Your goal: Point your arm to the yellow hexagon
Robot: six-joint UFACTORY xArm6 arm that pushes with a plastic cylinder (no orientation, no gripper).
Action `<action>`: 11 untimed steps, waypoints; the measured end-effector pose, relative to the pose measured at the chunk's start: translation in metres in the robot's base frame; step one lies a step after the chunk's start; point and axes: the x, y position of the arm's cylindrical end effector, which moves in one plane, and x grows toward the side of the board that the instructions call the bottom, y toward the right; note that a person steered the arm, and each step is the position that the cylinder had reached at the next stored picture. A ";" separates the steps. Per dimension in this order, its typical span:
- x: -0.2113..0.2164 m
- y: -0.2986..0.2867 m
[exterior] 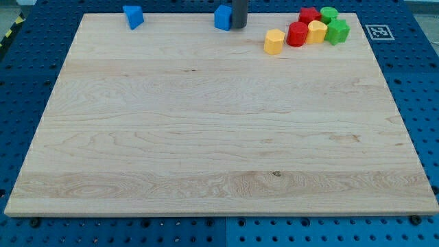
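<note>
yellow hexagon [274,42], upright, left of cluster

No readable text; only a black-and-white fiducial marker [377,31] on the blue base.

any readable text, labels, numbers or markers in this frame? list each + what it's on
No words, brand names or numbers can be read anywhere in the camera view.
One sign only: a black-and-white square fiducial marker, a pattern rather than text, on the blue perforated table just off the wooden board's top right corner.
The coloured blocks and my tip carry no visible markings.
</note>
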 end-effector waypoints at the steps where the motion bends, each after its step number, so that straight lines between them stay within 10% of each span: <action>1: -0.007 -0.002; 8: -0.028 0.060; 11: 0.081 0.060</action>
